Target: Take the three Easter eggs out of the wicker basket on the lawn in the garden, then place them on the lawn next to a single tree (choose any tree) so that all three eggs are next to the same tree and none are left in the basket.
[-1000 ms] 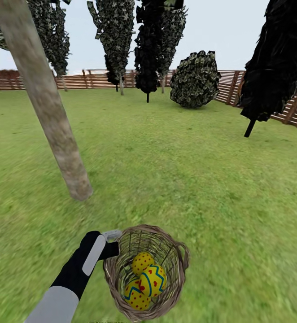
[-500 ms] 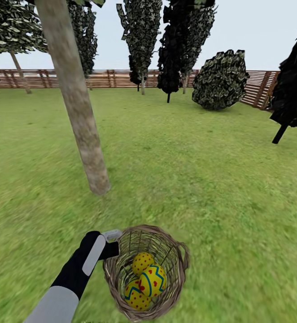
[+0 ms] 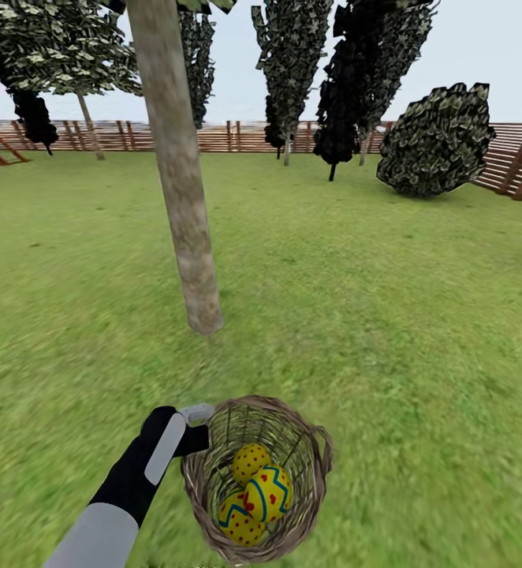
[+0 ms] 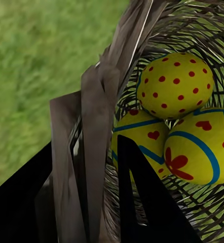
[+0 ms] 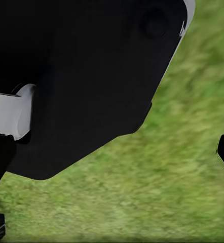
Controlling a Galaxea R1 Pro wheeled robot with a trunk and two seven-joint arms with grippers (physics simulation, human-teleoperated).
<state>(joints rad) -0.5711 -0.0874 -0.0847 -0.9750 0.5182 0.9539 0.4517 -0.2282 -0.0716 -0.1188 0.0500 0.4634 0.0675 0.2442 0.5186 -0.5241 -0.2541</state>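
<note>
Left pincer [image 3: 202,430] clenched on the rim of the wicker basket [image 3: 308,442], carrying all three Easter eggs [image 3: 258,487] at once instead of singly. Held some way short of the tree [image 3: 184,221], above the lawn [image 3: 387,315], presumably for unloading by the trunk. Right pincer's state: cannot tell.

Left arm [image 3: 127,489] reaching forward and up from the lower left of the head view, grey forearm, black wrist. Left gripper [image 3: 196,430] clamped on the wicker basket [image 3: 308,442] rim, one finger [image 4: 142,202] inside the weave, the other outside.
</note>
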